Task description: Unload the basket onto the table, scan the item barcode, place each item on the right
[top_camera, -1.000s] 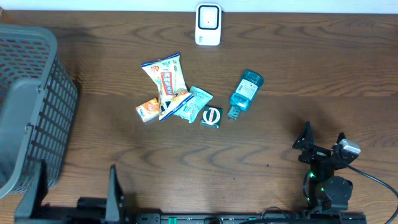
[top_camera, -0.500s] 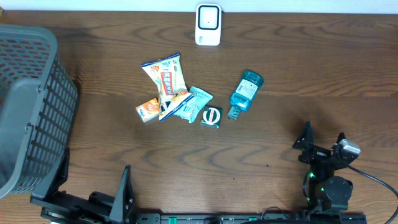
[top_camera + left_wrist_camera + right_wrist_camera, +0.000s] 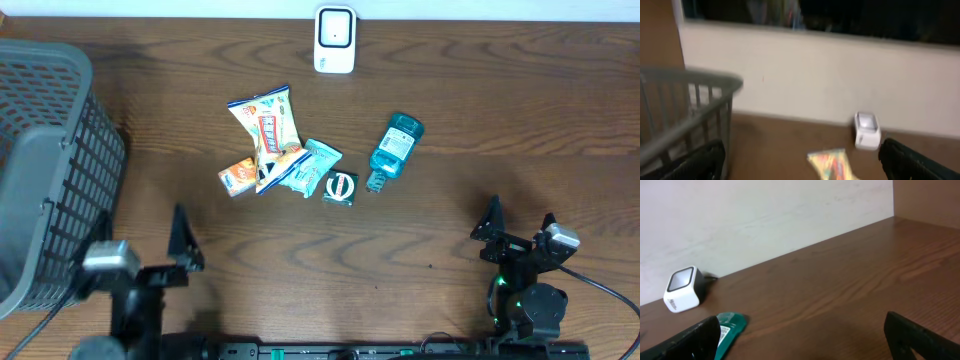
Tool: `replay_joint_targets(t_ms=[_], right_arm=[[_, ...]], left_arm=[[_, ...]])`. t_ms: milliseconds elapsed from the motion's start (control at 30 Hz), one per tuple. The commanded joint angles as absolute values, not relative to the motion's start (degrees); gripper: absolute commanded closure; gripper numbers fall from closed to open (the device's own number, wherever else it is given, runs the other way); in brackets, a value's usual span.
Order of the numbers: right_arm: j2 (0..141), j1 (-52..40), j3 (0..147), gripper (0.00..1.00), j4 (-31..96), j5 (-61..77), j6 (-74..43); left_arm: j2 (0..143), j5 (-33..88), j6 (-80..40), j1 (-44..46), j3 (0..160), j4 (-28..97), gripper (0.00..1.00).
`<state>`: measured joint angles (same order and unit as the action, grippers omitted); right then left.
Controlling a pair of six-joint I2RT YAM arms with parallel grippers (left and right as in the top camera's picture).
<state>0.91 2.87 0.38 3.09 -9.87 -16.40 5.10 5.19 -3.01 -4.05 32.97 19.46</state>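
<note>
- While both arms sit at the near edge of the wooden table (image 3: 300,265), neither pincer holds any item.
- The left gripper (image 3: 800,150) has its fingers spread wide and empty, just beside the grey basket (image 3: 50,170) at the table's left (its wrist view is blurred).
- The right gripper (image 3: 519,222) is also spread wide and empty, at the near right, well apart from the goods.
- The items lie clustered mid-table: a snack bag (image 3: 268,125), an orange packet (image 3: 238,176) at its lower end, a teal pouch (image 3: 312,165) and a small dark box (image 3: 341,188).
- A teal mouthwash bottle (image 3: 396,146) lies on its side just right of them.
- The white barcode scanner (image 3: 334,40) stands at the far edge, apart from the cluster.
</note>
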Motion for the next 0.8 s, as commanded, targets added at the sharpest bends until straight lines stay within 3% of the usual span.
replay_joint_targets(t_ms=[0, 233, 767], right_arm=[[0.8, 2.7, 0.3, 0.01, 3.2, -10.0, -17.1], [0.8, 2.7, 0.3, 0.01, 3.2, -9.9, -17.1], [0.8, 2.7, 0.3, 0.01, 3.2, -10.0, -17.1]], left_arm=[[5.1, 3.9, -3.3, -3.9, 25.2, 14.2, 0.02], [4.7, 4.8, -7.6, -3.9, 12.9, 1.1, 0.02], [4.4, 8.3, -2.0, -3.9, 3.7, 3.8, 0.02]])
